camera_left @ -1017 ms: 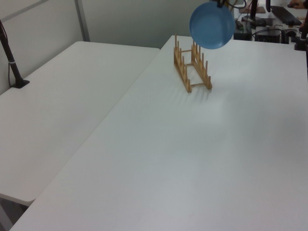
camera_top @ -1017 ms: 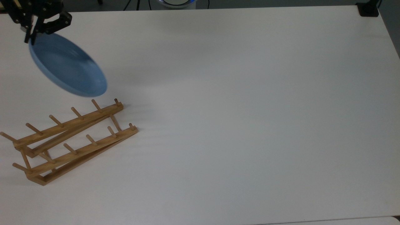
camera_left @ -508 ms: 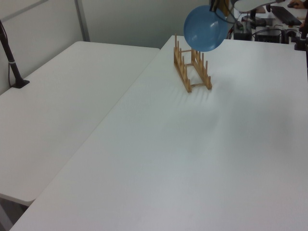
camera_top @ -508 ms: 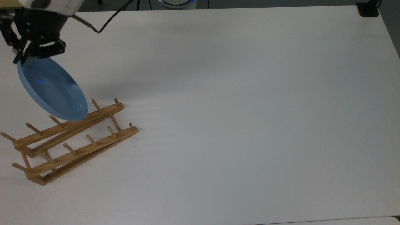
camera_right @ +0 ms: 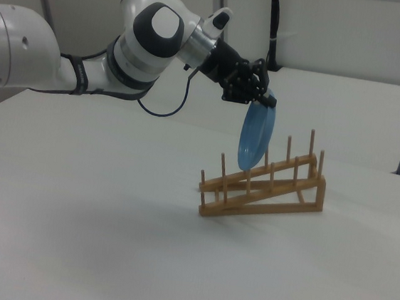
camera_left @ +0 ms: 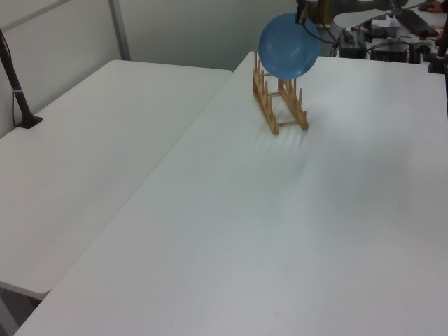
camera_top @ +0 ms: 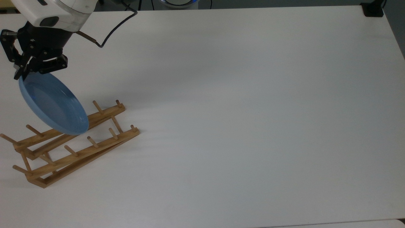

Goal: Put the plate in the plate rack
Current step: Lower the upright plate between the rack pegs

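Note:
The light-blue plate [camera_top: 53,103] [camera_left: 288,46] [camera_right: 255,136] hangs on edge, nearly upright, held by its top rim. My gripper [camera_top: 22,71] [camera_right: 266,100] is shut on that rim, just above the plate. The wooden plate rack [camera_top: 76,142] [camera_left: 280,105] [camera_right: 264,189] lies on the white table below it. In the right view the plate's lower edge hovers a little above the rack's pegs, over the middle of the rack. In the top view the plate overlaps the rack's far rail.
The white table [camera_top: 237,110] stretches wide to the top view's right of the rack. A second white table [camera_left: 91,147] adjoins on the left view's left, with a black post [camera_left: 17,91] on it. A black mount [camera_top: 373,9] sits at the top view's far right corner.
The gripper has carried the plate from beside the rack to over it and lowered it toward the pegs. The rack has not moved.

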Motion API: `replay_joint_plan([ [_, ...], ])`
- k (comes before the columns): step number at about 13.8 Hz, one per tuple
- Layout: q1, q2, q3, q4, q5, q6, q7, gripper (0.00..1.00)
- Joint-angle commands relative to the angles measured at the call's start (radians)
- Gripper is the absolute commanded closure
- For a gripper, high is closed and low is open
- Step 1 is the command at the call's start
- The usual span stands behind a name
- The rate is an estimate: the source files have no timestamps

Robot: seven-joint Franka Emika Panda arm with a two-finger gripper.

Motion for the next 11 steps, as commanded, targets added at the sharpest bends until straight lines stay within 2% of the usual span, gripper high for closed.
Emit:
replay_joint_plan([
  [1, 0.023, 0.034, -0.020, 0.013, -0.032, 0.049, 0.017, 1.00],
  [11, 0.070, 0.067, -0.012, -0.017, -0.050, 0.050, 0.016, 1.00],
])
